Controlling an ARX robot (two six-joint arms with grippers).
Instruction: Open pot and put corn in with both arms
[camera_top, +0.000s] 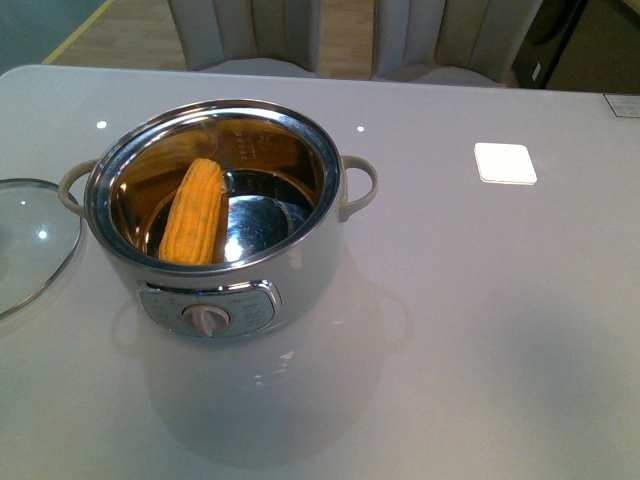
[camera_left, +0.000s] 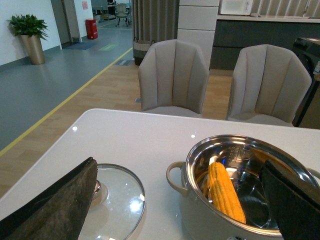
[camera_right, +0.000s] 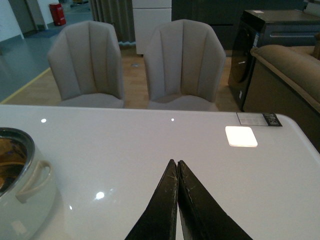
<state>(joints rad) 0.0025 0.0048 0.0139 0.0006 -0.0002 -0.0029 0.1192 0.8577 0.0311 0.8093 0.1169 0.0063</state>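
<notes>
Left tool (camera_left: 165, 200) spread wide, empty; right tool (camera_right: 177, 192) pinched closed, empty. Yellow husked corn cob (camera_top: 193, 212) leaning inside white electric steel-lined pot (camera_top: 225, 265). Round glass lid (camera_top: 30, 240) beside, seemingly near bench (camera_top: 480, 300) edge; careless retreat could knock it off.

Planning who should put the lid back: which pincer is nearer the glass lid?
Left. The left pincer is open, its fingers framing the lid and the pot. The right pincer is shut over bare table beyond the pot's far handle; no lid in its view.
</notes>
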